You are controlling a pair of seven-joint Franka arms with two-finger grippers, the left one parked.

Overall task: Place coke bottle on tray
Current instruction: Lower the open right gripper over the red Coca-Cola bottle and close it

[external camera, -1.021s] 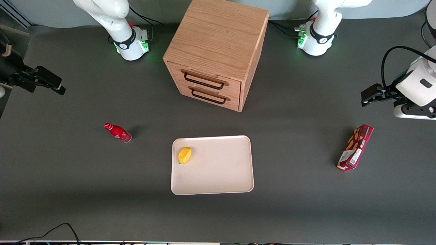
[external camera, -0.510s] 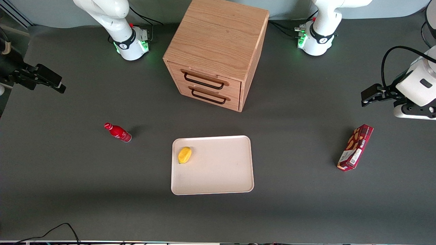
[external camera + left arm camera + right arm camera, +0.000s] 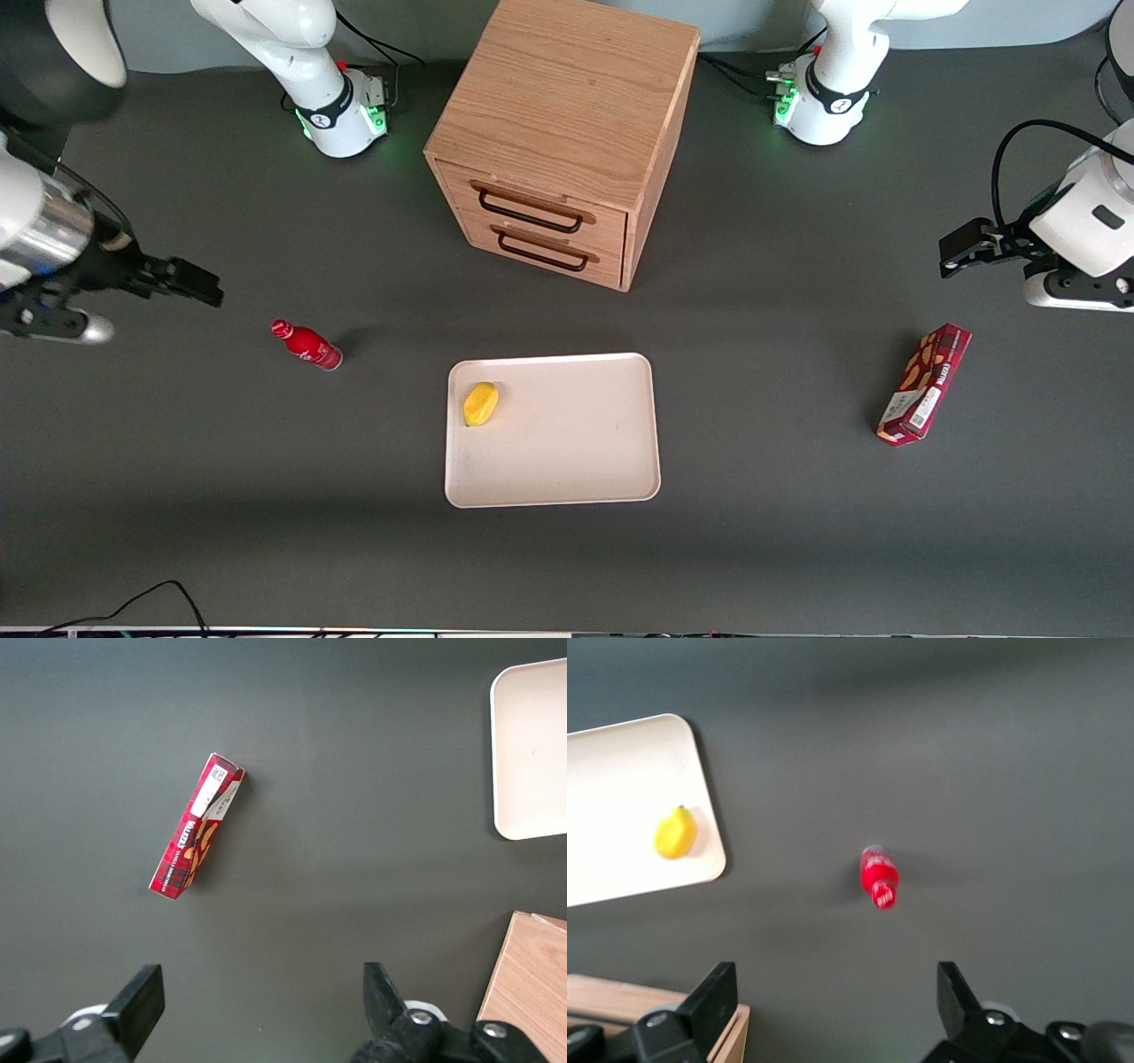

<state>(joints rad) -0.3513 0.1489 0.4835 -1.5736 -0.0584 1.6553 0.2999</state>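
Cream-coloured tray (image 3: 567, 461) sits lower centre of the front frame and all we can spot in it is a yellow lemon (image 3: 480, 403) tucked near one corner. We've got the coke bottle (image 3: 306, 345) standing on the dark table (image 3: 266, 496) at centre-left, well apart from the tray. Our gripper (image 3: 202, 288) hangs near the bottle at the left edge, fingers spread wide with nothing between them.

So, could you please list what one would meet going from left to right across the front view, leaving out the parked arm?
Gripper, open, above the table near the bottle → coke bottle → lemon on the tray → wooden drawer cabinet → red snack box.
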